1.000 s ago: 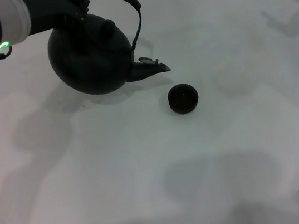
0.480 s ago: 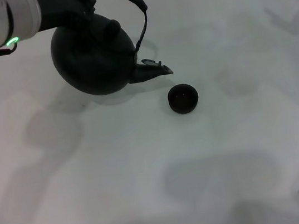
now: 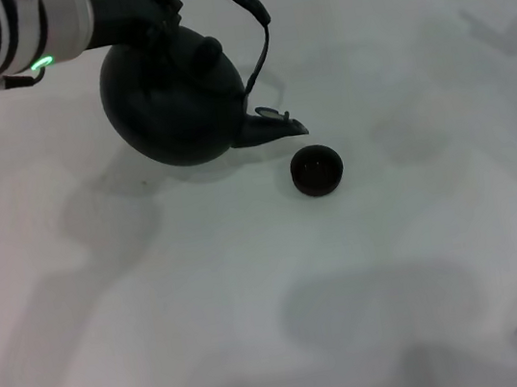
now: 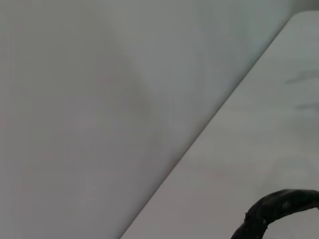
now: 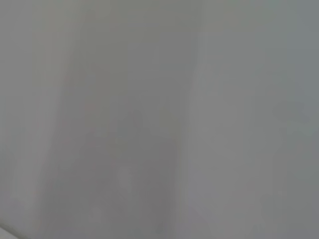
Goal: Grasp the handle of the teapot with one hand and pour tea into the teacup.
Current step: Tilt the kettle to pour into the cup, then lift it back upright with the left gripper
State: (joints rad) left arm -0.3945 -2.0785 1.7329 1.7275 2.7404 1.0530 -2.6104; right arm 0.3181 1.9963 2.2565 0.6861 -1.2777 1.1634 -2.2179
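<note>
The teapot (image 3: 177,103) hangs lifted over the far left part of the white table (image 3: 369,284), tilted so its short spout (image 3: 273,128) points down and toward the teacup (image 3: 317,169). The spout's tip sits just up and to the left of the cup's rim, close to it; whether anything is running out cannot be told. The teacup stands upright on the table near the middle, apart from the pot's body. The left gripper (image 3: 138,7) comes in from the far left corner and is closed around the handle (image 3: 240,2) at its left end, directly above the pot's round body, with the knobbed lid (image 3: 206,50) just to its right and below. The rest of the arched handle curves away from the claw toward the spout side. In the left wrist view only a dark piece of the handle (image 4: 279,209) shows against the table. The right gripper is barely visible at the far right corner of the table, and it is open.
</note>
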